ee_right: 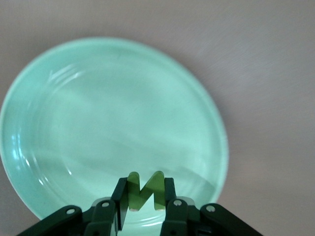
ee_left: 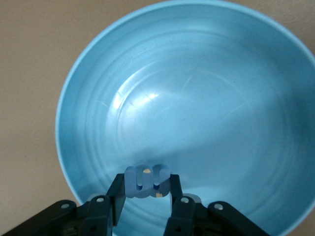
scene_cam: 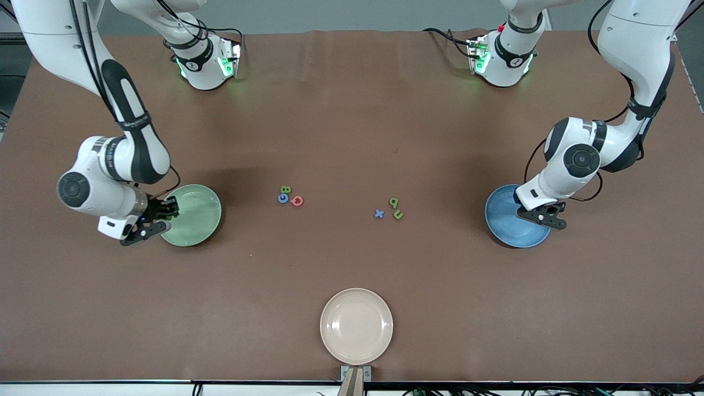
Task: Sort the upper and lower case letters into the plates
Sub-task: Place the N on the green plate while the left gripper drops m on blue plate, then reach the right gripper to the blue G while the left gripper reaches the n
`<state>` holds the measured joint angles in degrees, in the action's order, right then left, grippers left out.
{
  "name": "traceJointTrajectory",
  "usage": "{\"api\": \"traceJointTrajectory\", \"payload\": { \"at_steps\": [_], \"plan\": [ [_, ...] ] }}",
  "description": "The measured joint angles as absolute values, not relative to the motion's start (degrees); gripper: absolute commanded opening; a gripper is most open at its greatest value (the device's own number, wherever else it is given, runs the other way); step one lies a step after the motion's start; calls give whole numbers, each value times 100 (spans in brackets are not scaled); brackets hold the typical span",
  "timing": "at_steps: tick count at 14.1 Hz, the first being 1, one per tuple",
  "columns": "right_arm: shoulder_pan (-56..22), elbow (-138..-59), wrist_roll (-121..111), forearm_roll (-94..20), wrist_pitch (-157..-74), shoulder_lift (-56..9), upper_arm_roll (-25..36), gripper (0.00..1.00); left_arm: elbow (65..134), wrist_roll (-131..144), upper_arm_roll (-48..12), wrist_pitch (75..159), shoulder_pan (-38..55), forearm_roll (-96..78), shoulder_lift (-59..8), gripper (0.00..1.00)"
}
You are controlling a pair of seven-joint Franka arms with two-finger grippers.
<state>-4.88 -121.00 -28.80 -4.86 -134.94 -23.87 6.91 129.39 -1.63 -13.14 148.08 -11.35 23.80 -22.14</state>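
Brown worktop (scene_cam: 352, 110) carrying 3 round plates of like size. The green plate (scene_cam: 192, 215) lies toward the right arm's end, the blue plate (scene_cam: 514, 220) toward the left arm's end, and the cream plate (scene_cam: 356, 326) sits between them, nearest the front camera.

The right pincer (scene_cam: 165, 213) hangs over the rim of the green plate, its fingers (ee_right: 123, 194) clamped on a green zigzag letter (ee_right: 145, 191) that stands upright between them.

The left pincer (scene_cam: 542, 215) hangs over the blue plate, its fingers (ee_left: 117, 191) clamped on a pale blue letter (ee_left: 147, 181) with 2 humps.

Two clusters of 3 loose letters lie mid-worktop, well apart from every plate. Toward the right arm's end: a green letter (scene_cam: 285, 190), a blue ring-shaped letter (scene_cam: 283, 198) and a red letter (scene_cam: 297, 201), touching or just beside one another. Toward the left arm's end: a green letter with a tail (scene_cam: 394, 202), a green curved letter (scene_cam: 398, 215) and a small blue cross-shaped letter (scene_cam: 379, 214)
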Motion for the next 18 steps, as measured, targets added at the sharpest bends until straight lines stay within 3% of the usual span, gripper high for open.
{"api": "traceJointTrajectory", "payload": {
  "at_steps": [1,3,4,6,12,18],
  "plan": [
    [-521,-12206,-2880,-486,-13524,-2387,667,1,12939,-178,-1314,14845,-1139,2381,-2248,42],
    [-647,-12306,-2878,-486,-13519,-2384,639,3,12933,-189,-1328,14867,-1139,2381,-2262,88],
    [-728,-12340,-2872,-486,-13515,-2378,635,8,12915,-201,-1348,14873,-1139,2382,-2260,99],
    [-834,-12387,-2859,-486,-13480,-2356,633,99,12852,-205,-1475,14871,-1143,2382,-2253,100],
    [-853,-12291,-2592,-562,-12954,-2117,636,100,12180,1087,-2347,13744,-1145,2205,-2150,100],
    [-1483,-11983,-478,-566,-12617,-1812,592,100,11592,4432,-3056,13576,-870,1818,-2348,100]
  ]
}}
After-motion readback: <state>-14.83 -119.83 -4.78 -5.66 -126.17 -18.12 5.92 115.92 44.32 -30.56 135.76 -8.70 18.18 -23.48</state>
